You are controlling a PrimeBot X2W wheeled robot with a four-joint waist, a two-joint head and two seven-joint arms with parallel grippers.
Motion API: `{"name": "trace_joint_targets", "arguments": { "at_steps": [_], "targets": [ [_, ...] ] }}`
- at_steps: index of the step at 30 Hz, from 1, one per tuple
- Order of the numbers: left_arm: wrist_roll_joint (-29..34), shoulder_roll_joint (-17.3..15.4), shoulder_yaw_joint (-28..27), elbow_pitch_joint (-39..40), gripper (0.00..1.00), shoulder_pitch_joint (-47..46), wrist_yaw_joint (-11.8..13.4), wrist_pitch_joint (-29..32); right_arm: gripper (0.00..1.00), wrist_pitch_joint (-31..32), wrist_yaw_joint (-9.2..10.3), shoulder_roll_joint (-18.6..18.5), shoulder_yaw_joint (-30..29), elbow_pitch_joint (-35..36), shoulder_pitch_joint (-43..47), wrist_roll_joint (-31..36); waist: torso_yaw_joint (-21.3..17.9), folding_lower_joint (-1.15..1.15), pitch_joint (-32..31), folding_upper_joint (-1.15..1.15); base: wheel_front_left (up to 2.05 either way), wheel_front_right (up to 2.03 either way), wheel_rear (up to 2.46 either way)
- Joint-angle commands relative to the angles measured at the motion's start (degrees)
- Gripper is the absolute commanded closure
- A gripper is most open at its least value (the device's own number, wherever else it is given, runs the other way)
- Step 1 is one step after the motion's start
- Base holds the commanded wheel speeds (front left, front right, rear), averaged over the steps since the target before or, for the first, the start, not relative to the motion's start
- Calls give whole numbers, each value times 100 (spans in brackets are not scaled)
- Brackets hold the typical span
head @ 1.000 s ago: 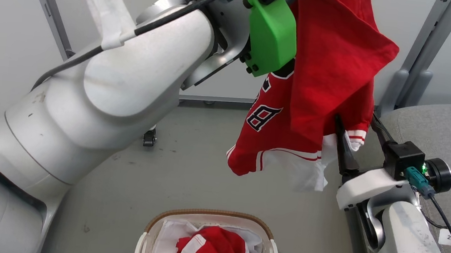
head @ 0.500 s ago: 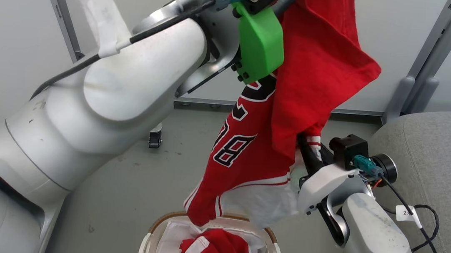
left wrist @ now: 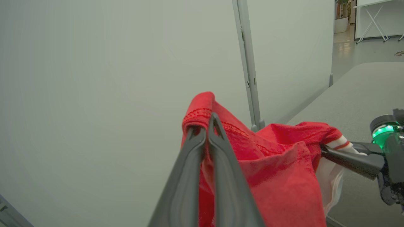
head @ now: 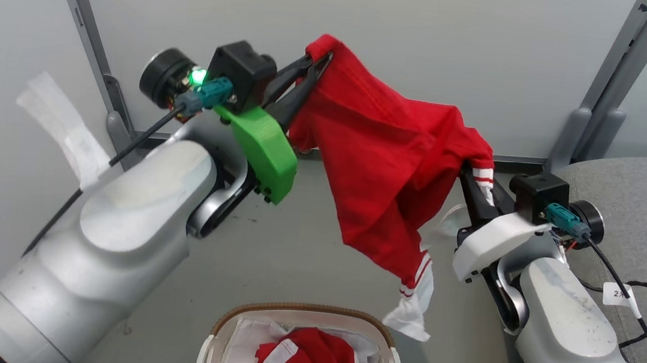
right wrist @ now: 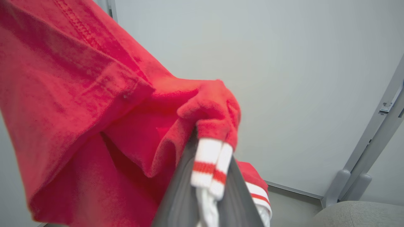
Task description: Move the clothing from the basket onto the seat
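Note:
A red jersey garment point(head: 385, 170) with a white striped hem hangs stretched between both grippers, above the floor. My left gripper point(head: 313, 67) is shut on its upper left corner; the left wrist view shows that gripper point(left wrist: 206, 126) pinching the folded hem point(left wrist: 277, 176). My right gripper point(head: 475, 182) is shut on the striped cuff; the right wrist view shows it point(right wrist: 210, 148) clamping the cuff of the red cloth point(right wrist: 79, 94). Below, the basket point(head: 303, 313) holds another red garment point(head: 310, 360) on its white liner. The grey seat point(head: 646, 197) lies to the right.
A pale partition wall with grey metal posts point(head: 601, 114) stands behind. Grey floor point(head: 291, 262) lies between the arms. A black cable with a white tag point(head: 618, 293) trails over the seat by my right forearm. The seat's corner point(right wrist: 356, 214) shows in the right wrist view.
My left arm has dropped and swung left, bringing its gripper into the head view. The garment, which hung down to the basket rim, is now spread between both grippers and clear of the basket.

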State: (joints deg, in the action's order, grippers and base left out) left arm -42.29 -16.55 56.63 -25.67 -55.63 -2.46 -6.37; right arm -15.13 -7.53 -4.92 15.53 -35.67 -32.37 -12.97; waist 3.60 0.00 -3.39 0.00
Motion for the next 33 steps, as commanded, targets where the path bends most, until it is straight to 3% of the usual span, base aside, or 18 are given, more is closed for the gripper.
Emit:
{"name": "trace_joint_targets", "arguments": {
  "at_steps": [1,2,3,17,33],
  "targets": [
    [-76,3,-57,-2,57,284,59,-180,100,-3,7,-51,-68,70,-79,58,-20,0,2,0,0,0,0],
    [-142,22,-73,-11,23,426,70,-277,100,-3,8,-70,-107,97,-88,64,-25,0,4,0,0,0,0],
    [-208,47,-88,-26,0,603,88,-386,100,-4,8,-83,-133,131,-96,89,-31,0,3,0,0,0,0],
    [-366,202,-233,-76,0,1908,74,-868,100,-3,8,-202,-540,389,-76,343,-81,0,1,0,0,0,0],
    [-268,210,-374,-154,0,2414,98,-884,100,-3,8,-340,-1141,574,34,575,-134,0,22,0,0,0,0]
  ]
}}
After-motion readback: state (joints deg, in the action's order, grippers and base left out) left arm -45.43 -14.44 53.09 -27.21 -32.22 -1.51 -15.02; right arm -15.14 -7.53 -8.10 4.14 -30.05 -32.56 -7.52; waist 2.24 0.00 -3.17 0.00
